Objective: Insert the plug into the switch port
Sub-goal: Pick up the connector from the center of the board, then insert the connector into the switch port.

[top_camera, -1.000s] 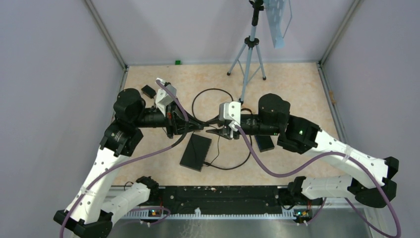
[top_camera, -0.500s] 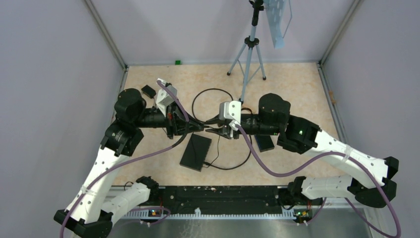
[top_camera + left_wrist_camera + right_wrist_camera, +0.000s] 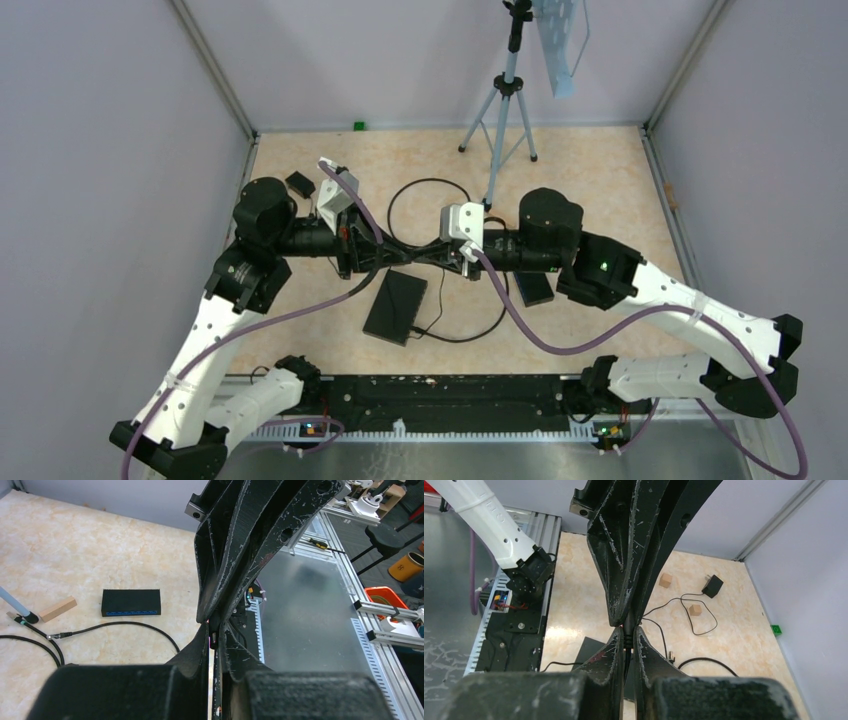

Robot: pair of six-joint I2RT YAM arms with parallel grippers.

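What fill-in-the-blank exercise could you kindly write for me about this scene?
1. The left gripper and right gripper both pinch a thin black ___.
2. The switch has a row of ports coloured ___.
3. The tripod stands on ___ legs.

Missing words: cable; blue; three.

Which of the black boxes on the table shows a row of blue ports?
The small box beside the wooden block, seen from the left wrist: blue ports line its front. The bigger flat box shows only a plain black top.
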